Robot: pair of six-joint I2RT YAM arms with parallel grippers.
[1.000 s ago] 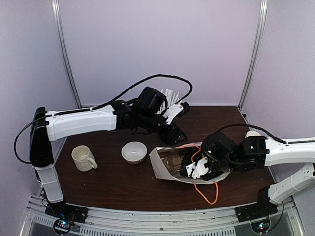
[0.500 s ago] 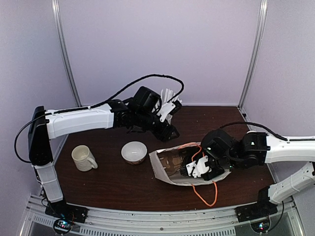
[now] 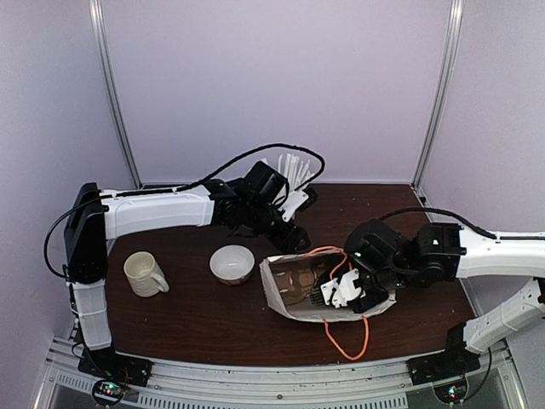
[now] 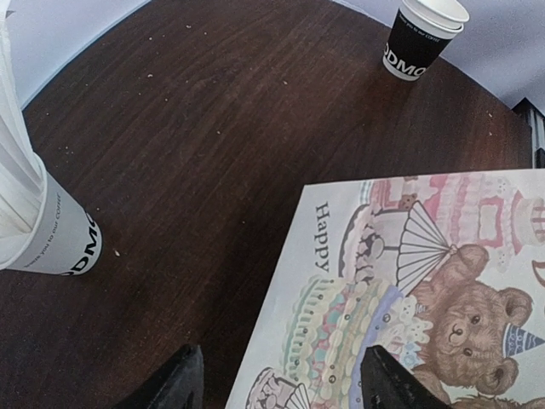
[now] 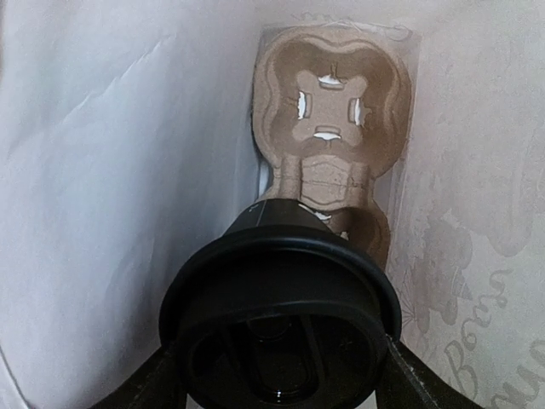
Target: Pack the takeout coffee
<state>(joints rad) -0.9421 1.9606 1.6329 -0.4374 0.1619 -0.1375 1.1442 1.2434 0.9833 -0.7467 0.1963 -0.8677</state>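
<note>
The takeout coffee (image 5: 281, 332) is inside the paper bag (image 5: 111, 170), with its black lid toward the camera. The right claw (image 5: 279, 379) has its fingers closed against both sides of the cup. Beyond it lies a cardboard cup carrier (image 5: 328, 128).

I judge the step to be placing the cup in the bag. Next it must go deeper, line up with the carrier's nearer well and sit there before release.

The left claw (image 4: 277, 388) hangs wide apart and empty over the bag's printed edge.

The lid hides the cup's body and base, so I cannot tell whether it touches the carrier. From above, claw and bag cover the cup.
</note>
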